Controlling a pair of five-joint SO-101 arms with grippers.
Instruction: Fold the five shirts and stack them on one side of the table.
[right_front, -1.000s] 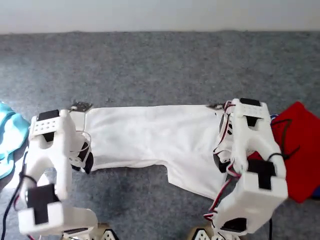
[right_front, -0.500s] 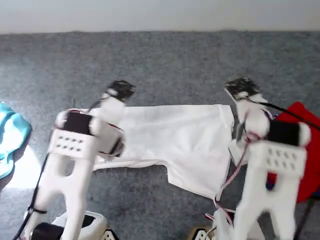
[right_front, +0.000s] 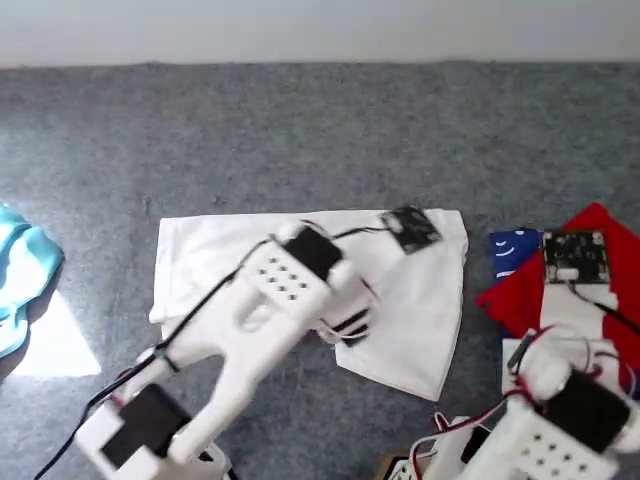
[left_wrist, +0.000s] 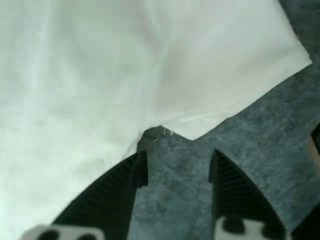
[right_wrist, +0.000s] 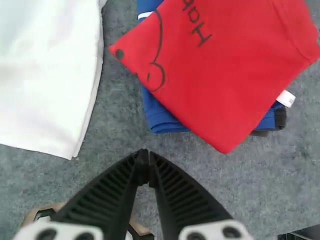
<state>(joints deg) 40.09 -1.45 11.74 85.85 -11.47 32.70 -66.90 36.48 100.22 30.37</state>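
White shirt (right_front: 210, 250) on grey tbl (right_front: 300, 130)

The red shirt (right_wrist: 235, 85), at about 4 o'clock on the table (right_front: 300, 130) in the high view, carries black handwritten-style lettering (right_wrist: 197, 26). A few letters show before the frame edge cuts them off, too few to make a word. Next to the letters runs a thin black line drawing (right_wrist: 161, 45), ending near a round dot. A small white tag (right_wrist: 286, 98) sticks out at the shirt's hem, any print on it too small to tell. The blue shirt (right_front: 512, 250), at the red shirt's 9 o'clock in the high view, bears a white mark (right_front: 503, 250), unreadable.
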